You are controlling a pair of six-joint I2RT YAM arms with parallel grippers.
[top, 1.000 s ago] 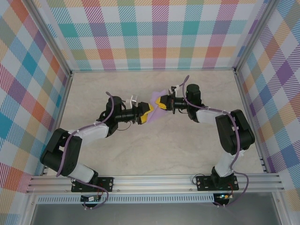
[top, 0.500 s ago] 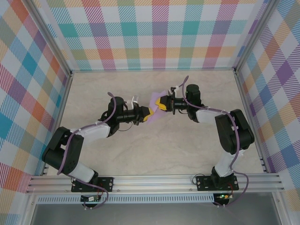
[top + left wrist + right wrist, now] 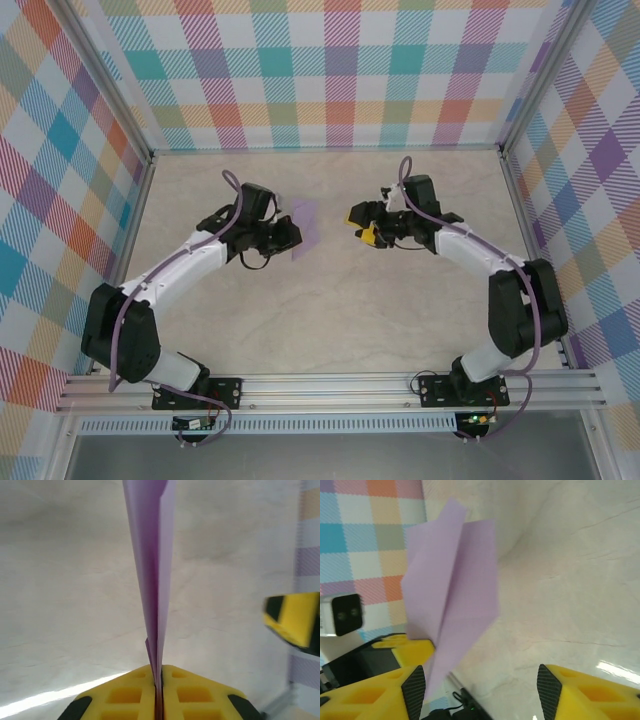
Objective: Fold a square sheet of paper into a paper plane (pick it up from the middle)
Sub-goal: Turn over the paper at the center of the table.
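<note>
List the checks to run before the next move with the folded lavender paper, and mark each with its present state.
1. Left end effector shut on the paper plane, paper pinched between the yellow pads: ok.
2. Right end effector open, nothing between its fingers: ok.
3. Right end effector off the paper, with a gap to it in the top view: ok.
4. The two end effectors apart from each other: ok.
5. Folded layers closed along the whole length: not ok, they part away from the pads in the left wrist view.
6. Plane tip off the table: cannot tell.
</note>
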